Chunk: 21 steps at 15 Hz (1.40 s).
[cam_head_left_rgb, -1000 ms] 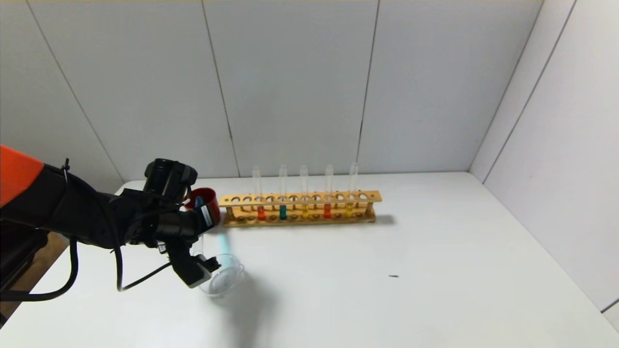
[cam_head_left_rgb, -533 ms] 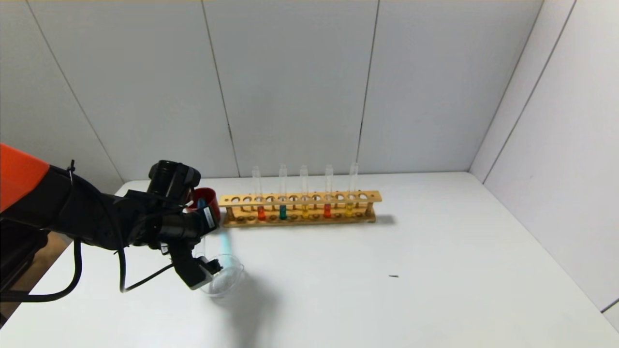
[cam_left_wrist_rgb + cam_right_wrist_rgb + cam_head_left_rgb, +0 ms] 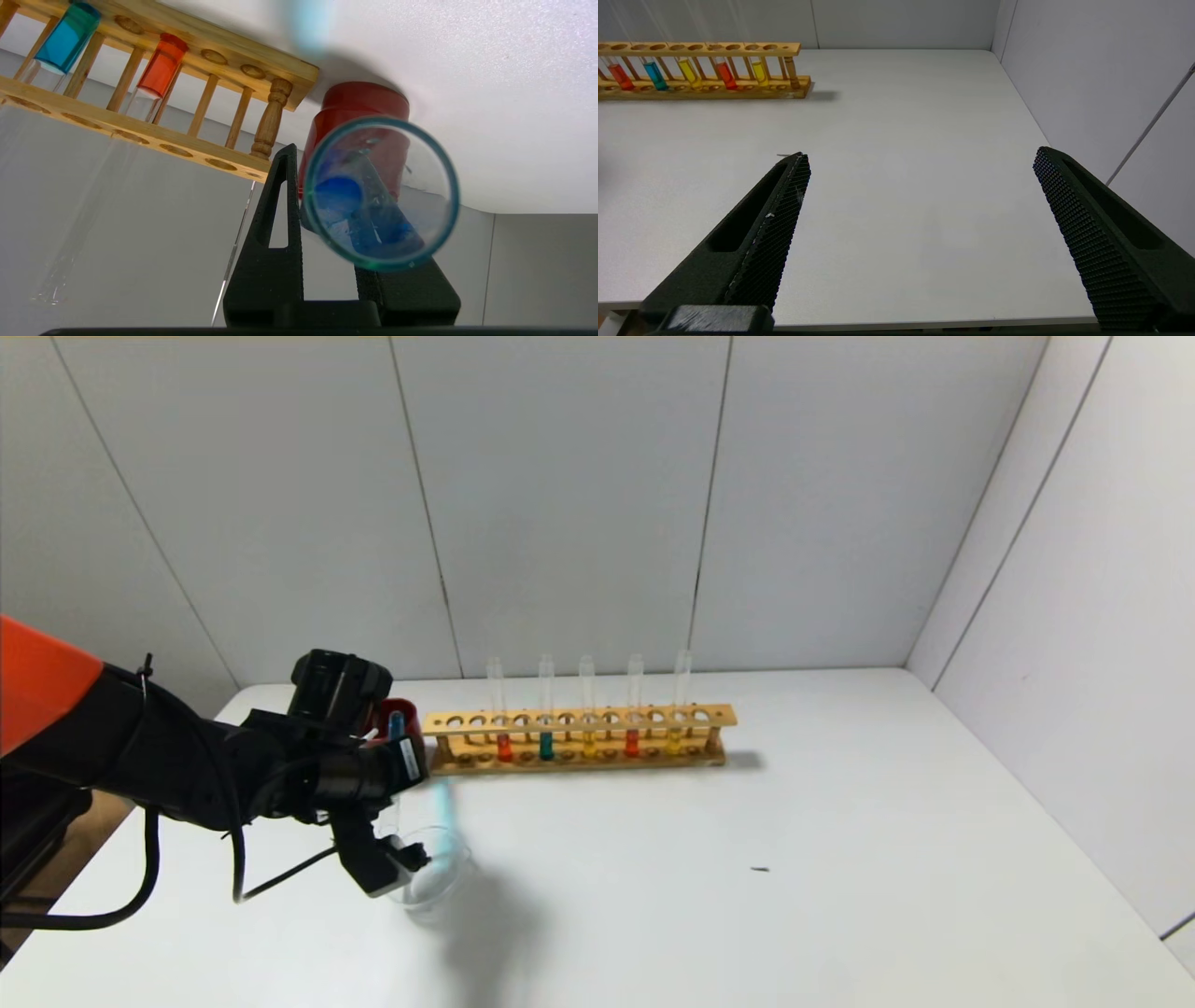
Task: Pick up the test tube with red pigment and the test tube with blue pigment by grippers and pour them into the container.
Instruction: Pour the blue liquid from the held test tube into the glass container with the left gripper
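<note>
My left gripper (image 3: 392,784) is shut on the test tube with blue pigment (image 3: 396,723), held steeply tilted with its blue end up, above the container (image 3: 439,875), a clear glass dish. In the left wrist view the tube's open mouth (image 3: 380,193) faces the camera, blue liquid lying inside, gripped between the black fingers (image 3: 280,200). Two tubes with red pigment (image 3: 504,747) (image 3: 632,742) stand in the wooden rack (image 3: 579,719), along with a teal-blue one (image 3: 546,745). My right gripper (image 3: 920,154) hangs open over the table's right front, holding nothing.
A dark red cup (image 3: 401,714) stands just behind the left gripper, beside the rack's left end. Two yellow tubes (image 3: 588,744) (image 3: 674,741) share the rack. A small dark speck (image 3: 760,870) lies mid-table. White walls close off the back and right.
The left arm has shifted slightly right, and the tube's blue end now stands out more clearly in front of the red cup. The right gripper is unchanged.
</note>
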Available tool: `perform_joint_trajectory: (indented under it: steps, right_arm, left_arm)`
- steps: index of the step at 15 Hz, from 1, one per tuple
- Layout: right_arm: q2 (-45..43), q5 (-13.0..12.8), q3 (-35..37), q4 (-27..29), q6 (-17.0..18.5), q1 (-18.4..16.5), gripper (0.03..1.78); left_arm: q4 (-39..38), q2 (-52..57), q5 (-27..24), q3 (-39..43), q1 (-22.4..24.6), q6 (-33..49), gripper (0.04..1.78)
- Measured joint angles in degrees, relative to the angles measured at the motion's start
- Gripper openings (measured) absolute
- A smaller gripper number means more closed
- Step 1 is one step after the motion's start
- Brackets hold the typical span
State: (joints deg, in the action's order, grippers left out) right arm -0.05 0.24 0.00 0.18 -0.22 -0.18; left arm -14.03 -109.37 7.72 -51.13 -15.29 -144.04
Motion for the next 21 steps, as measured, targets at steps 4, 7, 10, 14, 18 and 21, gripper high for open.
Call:
perform_joint_trajectory:
  steps: [4,7,10,14,18,21]
  right_arm:
    - [0.0,0.0,0.0,0.0,0.0,0.0,1.75]
    - [0.0,0.0,0.0,0.0,0.0,0.0,1.75]
    - [0.0,0.0,0.0,0.0,0.0,0.0,1.75]
    - [0.0,0.0,0.0,0.0,0.0,0.0,1.75]
    - [0.0,0.0,0.0,0.0,0.0,0.0,1.75]
    - [0.0,0.0,0.0,0.0,0.0,0.0,1.75]
  left_arm:
    - [-0.8,0.4,0.7,0.7,-0.1,-1.0,0.34]
    - [-2.9,0.7,1.2,1.4,-0.3,-2.5,0.34]
    - [-2.9,0.8,1.3,1.5,-0.9,-2.5,0.34]
    - [-4.3,1.0,2.2,2.0,-2.3,-2.5,0.34]
    - [-4.6,1.2,2.3,2.4,-2.5,-2.5,0.34]
    - [-4.8,1.1,2.4,2.4,-2.6,-2.7,0.34]
